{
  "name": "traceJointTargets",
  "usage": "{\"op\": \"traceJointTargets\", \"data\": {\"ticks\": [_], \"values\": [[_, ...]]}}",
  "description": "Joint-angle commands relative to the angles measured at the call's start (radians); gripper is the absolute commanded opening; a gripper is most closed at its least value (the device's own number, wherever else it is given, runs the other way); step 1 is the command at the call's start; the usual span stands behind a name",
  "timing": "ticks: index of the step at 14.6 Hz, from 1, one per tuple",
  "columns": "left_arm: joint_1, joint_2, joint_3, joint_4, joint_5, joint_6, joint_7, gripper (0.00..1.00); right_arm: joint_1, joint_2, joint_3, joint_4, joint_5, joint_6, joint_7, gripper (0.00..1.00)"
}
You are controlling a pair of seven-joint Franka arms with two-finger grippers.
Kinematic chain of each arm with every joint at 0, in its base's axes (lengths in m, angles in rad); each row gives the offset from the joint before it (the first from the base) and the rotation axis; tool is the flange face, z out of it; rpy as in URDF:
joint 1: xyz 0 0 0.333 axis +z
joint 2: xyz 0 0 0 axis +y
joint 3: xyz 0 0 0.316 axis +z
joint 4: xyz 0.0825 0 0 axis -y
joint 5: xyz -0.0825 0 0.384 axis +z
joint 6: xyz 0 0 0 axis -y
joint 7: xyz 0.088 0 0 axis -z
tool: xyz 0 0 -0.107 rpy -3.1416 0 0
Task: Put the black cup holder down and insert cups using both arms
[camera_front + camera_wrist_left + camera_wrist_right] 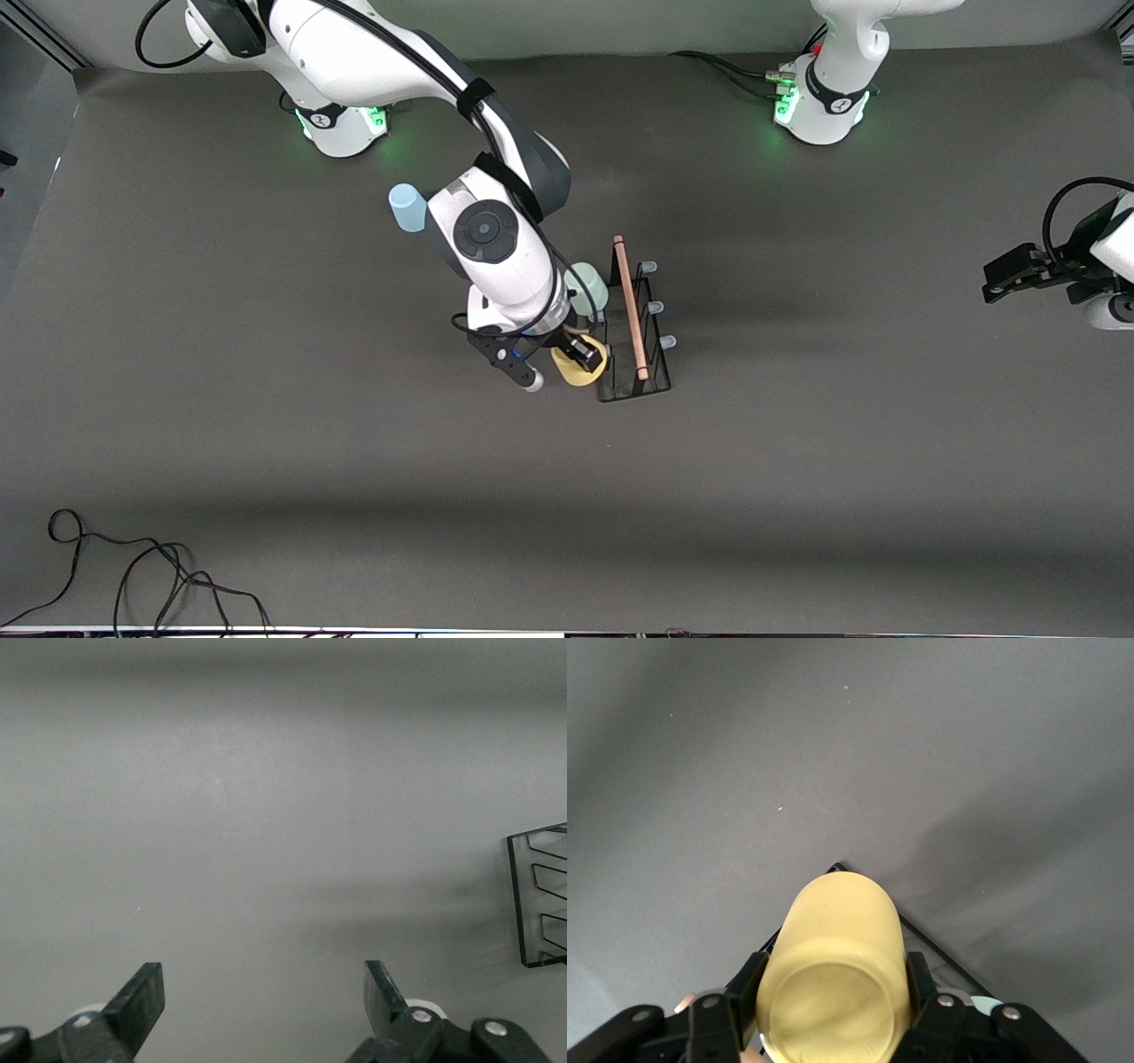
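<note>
My right arm (399, 80) reaches from its base out over the middle of the table (266, 461), the largest thing moving in view. My left arm (1112, 257) waits at its own end of the table, its gripper (997, 288) over bare mat with the fingers (137, 997) spread wide apart and nothing between them.

The rack (633, 328) stands upright near the middle of the table, its wooden rod along the top and three capped pegs sticking out toward my left arm's end. The left wrist view catches only a corner of its black frame (539, 899).

My right gripper (580, 354) is at the rack's side that faces my right arm's end, over the rack's end nearer the front camera. It is clamped on the yellow cup (576, 368), which is tilted with its bottom toward the wrist camera (833, 992), a finger pressed to each side.

The green cup (586, 291) sits on the rack, on that same side, farther from the front camera than the yellow cup.

The blue cup (407, 207) is on the table, toward my right arm's end and well apart from the rack.
</note>
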Motion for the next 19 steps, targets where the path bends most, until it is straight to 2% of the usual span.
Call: {"op": "traceJointTargets", "data": {"ticks": [1, 17, 18, 19], "values": [[-0.013, -0.006, 0.006, 0.001, 0.011, -0.016, -0.013, 1.00, 0.009, 0.013, -0.012, 0.047, -0.016, -0.002, 0.033, 0.00], [-0.013, -0.006, 0.006, 0.001, 0.011, -0.016, -0.013, 1.00, 0.039, 0.079, -0.012, 0.070, -0.025, 0.024, 0.065, 0.00], [-0.013, -0.006, 0.006, 0.001, 0.011, -0.016, -0.013, 1.00, 0.039, 0.079, -0.012, 0.069, -0.025, 0.029, 0.065, 0.34], [-0.013, -0.006, 0.007, 0.001, 0.011, -0.016, -0.013, 1.00, 0.039, 0.079, -0.012, 0.067, -0.025, 0.029, 0.065, 0.59]]}}
